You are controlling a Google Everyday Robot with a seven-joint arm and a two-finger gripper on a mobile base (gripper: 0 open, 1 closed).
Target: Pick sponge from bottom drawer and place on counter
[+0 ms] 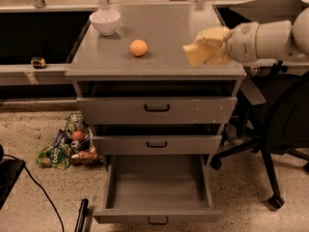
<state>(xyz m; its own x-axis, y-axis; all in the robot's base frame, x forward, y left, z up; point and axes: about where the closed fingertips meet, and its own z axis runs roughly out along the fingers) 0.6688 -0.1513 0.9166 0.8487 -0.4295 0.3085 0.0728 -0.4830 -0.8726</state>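
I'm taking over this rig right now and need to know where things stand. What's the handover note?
Gripper: over the counter's right side, shut on the sponge.
Bottom drawer: pulled open, nothing visible inside.
Counter: white bowl at back left, orange ball near the middle.
Done: sponge is out of the drawer.
Left: set it on the counter and release.

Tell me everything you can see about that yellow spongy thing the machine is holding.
The sponge is a pale yellow, soft-looking block, bent rather than flat. The gripper, reaching in from the right, holds its right side. It hangs over the right front corner of the counter; whether it touches the surface I cannot tell.
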